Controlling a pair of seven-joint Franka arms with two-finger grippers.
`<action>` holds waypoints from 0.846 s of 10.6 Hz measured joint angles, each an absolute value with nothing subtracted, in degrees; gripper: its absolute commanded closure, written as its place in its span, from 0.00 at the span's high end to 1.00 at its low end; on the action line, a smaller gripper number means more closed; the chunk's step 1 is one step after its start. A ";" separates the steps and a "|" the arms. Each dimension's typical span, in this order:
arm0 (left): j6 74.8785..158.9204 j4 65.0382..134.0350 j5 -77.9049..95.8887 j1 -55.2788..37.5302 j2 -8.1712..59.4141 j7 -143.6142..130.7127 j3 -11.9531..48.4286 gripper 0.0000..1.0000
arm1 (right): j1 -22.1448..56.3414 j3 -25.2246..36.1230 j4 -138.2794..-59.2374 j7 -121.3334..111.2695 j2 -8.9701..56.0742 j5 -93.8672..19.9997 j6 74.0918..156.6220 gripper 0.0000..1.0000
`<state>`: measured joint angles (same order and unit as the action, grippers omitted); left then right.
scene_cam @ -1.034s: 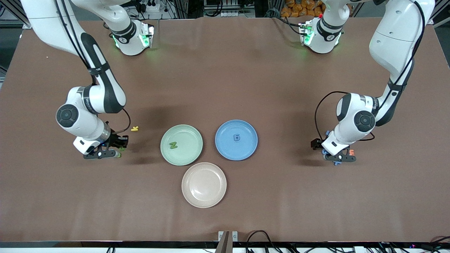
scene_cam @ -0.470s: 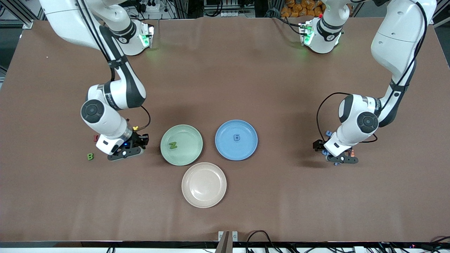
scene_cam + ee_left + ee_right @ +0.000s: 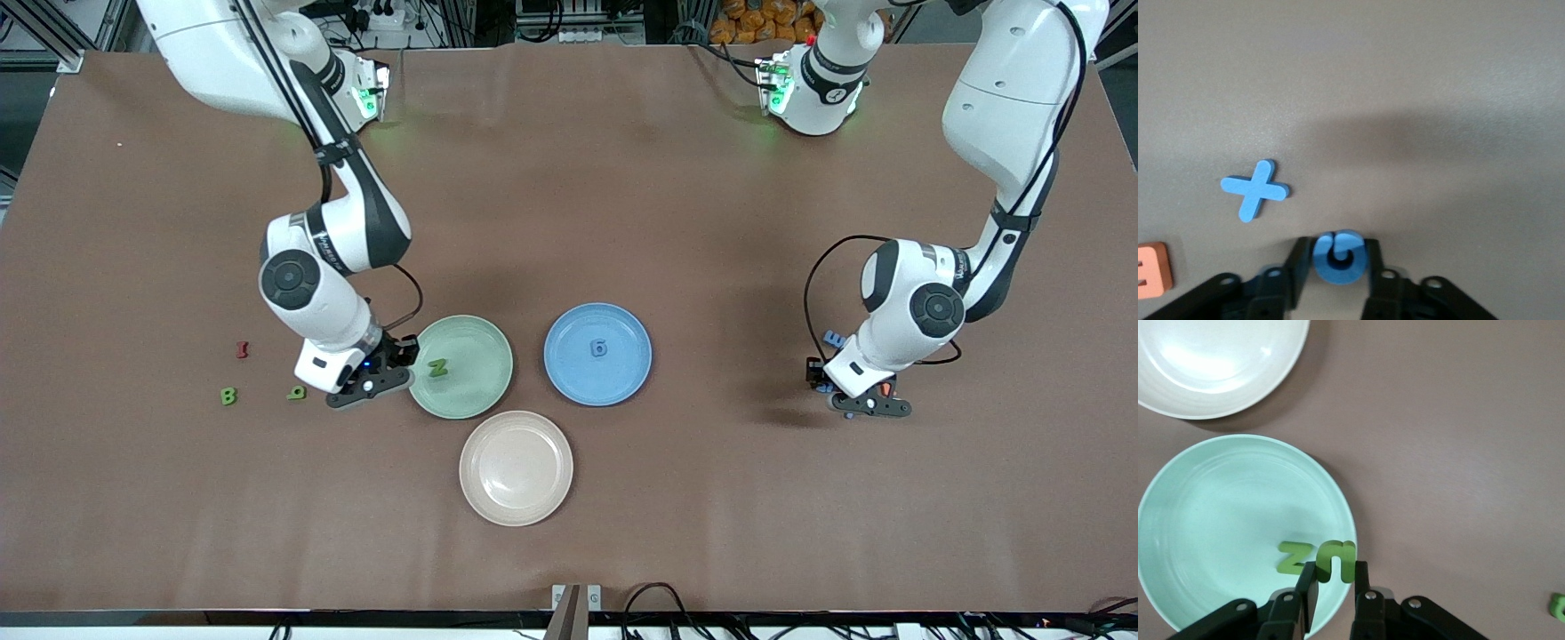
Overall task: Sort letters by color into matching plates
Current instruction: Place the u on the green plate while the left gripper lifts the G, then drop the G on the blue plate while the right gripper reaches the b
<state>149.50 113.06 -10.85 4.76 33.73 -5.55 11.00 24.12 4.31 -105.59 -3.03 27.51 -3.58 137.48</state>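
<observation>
Green Z (image 3: 438, 367) in mint plate (image 3: 480, 391)

From across the table the left gripper (image 3: 867, 406) and its arm cover most of the blue letters (image 3: 833, 339) and an orange letter (image 3: 886, 388) under them. The left wrist view cuts that orange letter (image 3: 1150, 270) off at the edge. The right wrist view clips the beige plate (image 3: 1218, 367) and a green letter (image 3: 1558, 607).
</observation>
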 measured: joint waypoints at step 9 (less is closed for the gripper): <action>147.27 111.40 -10.86 4.31 33.71 -6.40 11.66 0.00 | 26.35 4.73 -103.48 -3.03 29.97 -3.59 136.52 1.00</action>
